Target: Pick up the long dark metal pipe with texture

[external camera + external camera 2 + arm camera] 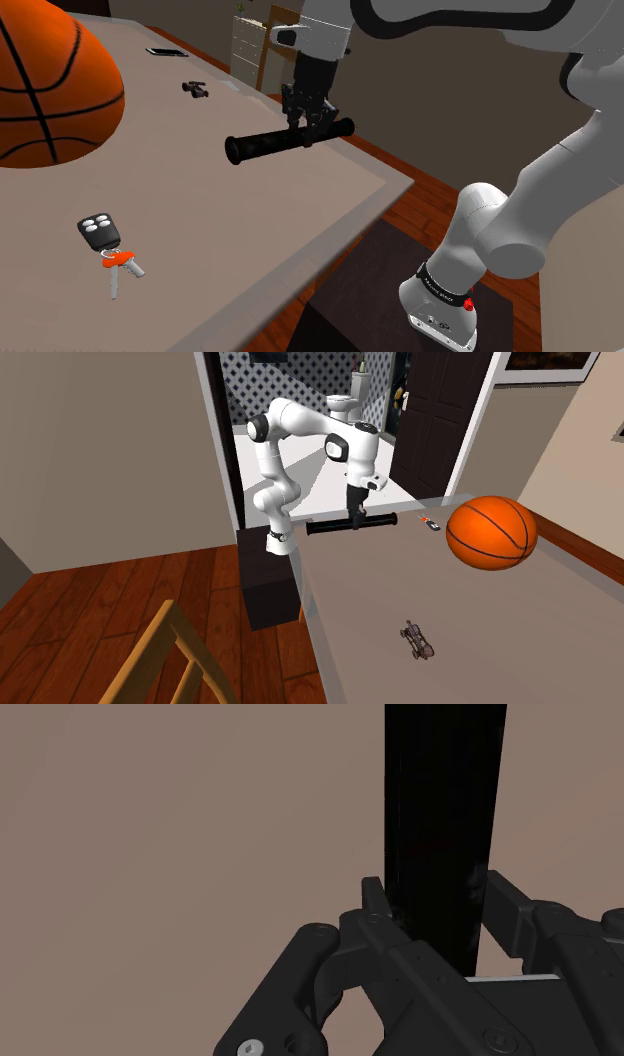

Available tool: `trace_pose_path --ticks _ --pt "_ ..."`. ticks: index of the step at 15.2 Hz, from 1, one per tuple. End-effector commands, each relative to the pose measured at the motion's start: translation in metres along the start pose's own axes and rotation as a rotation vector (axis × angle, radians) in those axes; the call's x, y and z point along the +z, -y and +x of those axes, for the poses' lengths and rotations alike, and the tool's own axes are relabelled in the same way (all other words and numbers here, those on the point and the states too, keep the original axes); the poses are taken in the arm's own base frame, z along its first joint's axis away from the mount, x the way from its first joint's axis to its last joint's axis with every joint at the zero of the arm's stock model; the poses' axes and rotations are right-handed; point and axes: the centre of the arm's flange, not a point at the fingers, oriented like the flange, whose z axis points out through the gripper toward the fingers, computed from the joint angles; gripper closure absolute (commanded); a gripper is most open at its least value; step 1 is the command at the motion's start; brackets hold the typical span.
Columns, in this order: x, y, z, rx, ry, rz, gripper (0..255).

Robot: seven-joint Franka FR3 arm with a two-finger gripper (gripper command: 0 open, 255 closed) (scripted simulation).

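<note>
The long black pipe [265, 144] hangs level above the grey-brown table [230, 215], with my gripper [308, 128] shut on it near its middle. In the second exterior view the pipe [330, 527] floats over the table's far corner under the gripper [356, 520]. The wrist view has the pipe [440, 824] running straight away from the hand, clasped between the two black fingers [375, 909]. Its surface reads as plain black with faint ridging.
A big orange basketball [45, 85] fills the shoulder view's upper left. A black key fob with an orange tag and key [108, 248] lies near the front. A small dark toy car [196, 89] and a flat dark item [166, 51] sit farther back. The table edge [350, 225] is close below the pipe.
</note>
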Motion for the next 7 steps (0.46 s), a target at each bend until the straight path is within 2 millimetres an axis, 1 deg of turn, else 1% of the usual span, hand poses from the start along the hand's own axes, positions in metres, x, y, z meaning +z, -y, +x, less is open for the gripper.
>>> trace_pose_path --ticks 1,5,7 --pt "-0.011 0.0 0.0 0.0 0.0 0.0 255" --pt "-0.032 0.0 0.0 0.0 0.0 0.0 255" --pt "-0.033 0.0 0.0 0.0 0.0 0.0 255"
